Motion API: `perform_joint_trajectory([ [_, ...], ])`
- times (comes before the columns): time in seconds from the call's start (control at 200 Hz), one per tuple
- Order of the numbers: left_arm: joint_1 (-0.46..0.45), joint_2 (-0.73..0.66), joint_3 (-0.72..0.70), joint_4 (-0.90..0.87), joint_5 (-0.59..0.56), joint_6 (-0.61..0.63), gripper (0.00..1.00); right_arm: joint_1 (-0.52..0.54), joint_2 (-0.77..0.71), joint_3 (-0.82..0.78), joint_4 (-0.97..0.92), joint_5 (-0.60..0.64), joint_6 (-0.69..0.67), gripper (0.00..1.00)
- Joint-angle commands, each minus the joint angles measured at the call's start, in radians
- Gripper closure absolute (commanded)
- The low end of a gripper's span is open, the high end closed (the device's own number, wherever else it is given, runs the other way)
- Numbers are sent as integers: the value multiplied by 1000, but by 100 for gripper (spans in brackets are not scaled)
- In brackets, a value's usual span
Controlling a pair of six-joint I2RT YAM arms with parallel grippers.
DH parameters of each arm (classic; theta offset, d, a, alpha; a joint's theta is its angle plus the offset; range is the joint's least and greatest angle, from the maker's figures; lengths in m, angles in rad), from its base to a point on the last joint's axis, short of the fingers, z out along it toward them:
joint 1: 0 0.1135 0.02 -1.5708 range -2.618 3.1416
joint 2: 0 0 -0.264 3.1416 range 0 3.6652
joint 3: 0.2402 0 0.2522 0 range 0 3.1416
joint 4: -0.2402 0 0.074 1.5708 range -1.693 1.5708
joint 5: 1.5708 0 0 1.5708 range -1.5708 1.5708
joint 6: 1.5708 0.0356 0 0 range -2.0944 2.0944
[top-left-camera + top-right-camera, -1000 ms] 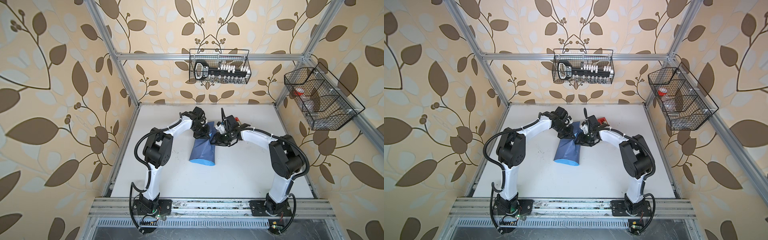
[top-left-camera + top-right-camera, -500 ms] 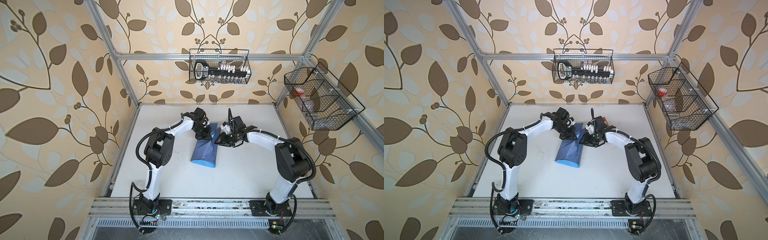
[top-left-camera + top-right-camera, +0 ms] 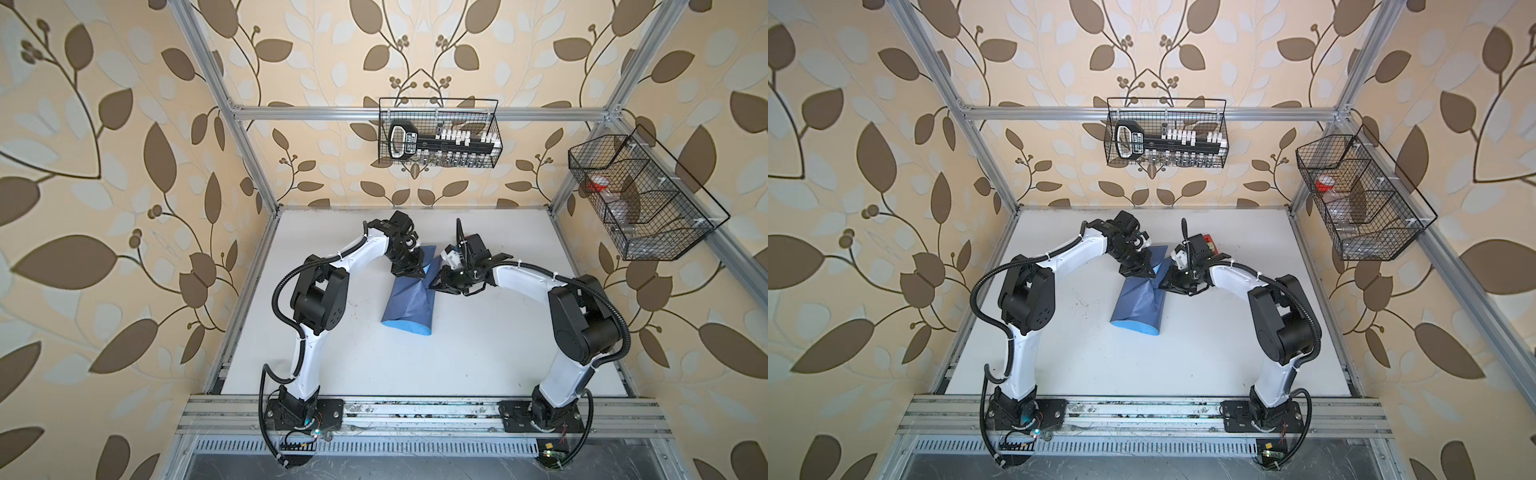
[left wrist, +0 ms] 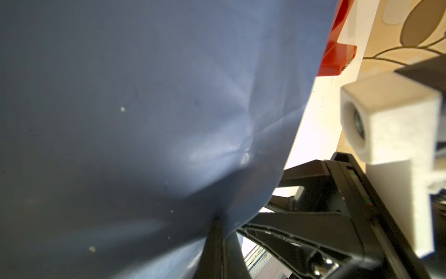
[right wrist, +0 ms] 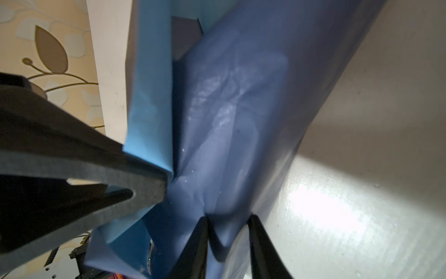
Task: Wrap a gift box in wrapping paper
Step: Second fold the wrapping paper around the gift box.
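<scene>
The wrapping paper (image 3: pixel 409 303) (image 3: pixel 1138 305) lies folded over on the white table (image 3: pixel 498 353). Its dark slate face is up and its light-blue face shows along the near edge. The gift box is hidden, presumably under the paper. My left gripper (image 3: pixel 417 272) (image 4: pixel 220 219) is shut on the edge of the paper's folded-over flap, and the sheet (image 4: pixel 144 96) fills most of that wrist view. My right gripper (image 3: pixel 434 286) (image 5: pixel 228 217) is at the paper's right edge. Its jaws stand a little apart, with a fold of the paper (image 5: pixel 241 96) between them.
A red tape dispenser (image 3: pixel 1210 245) (image 4: pixel 335 55) sits on the table just behind the right wrist. One wire basket (image 3: pixel 438 133) hangs on the back wall and another (image 3: pixel 640 199) on the right wall. The two grippers are close together over the paper.
My right gripper has narrowed its jaws around the paper's right edge. My left gripper has stayed shut on the paper, which has shifted slightly to the right.
</scene>
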Motion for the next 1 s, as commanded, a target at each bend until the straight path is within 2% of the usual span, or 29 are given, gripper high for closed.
perform_joint_trajectory([
  [0.0, -74, 0, 36, 44, 153, -8, 100, 41, 50, -32, 41, 26, 5, 71],
  [0.28, -79, 14, -125, 88, 125, 1, 100, 41, 40, -36, 38, 26, 5, 71],
  [0.55, -73, 22, -171, 90, 126, 17, 100, 38, 20, -26, 33, 17, 5, 70],
  [0.69, -61, 28, -189, 95, 124, 14, 100, 16, -18, -19, 13, 1, 4, 66],
  [0.995, -53, 36, -197, 91, 117, 15, 91, -27, -121, -26, -40, -12, -13, 59],
])
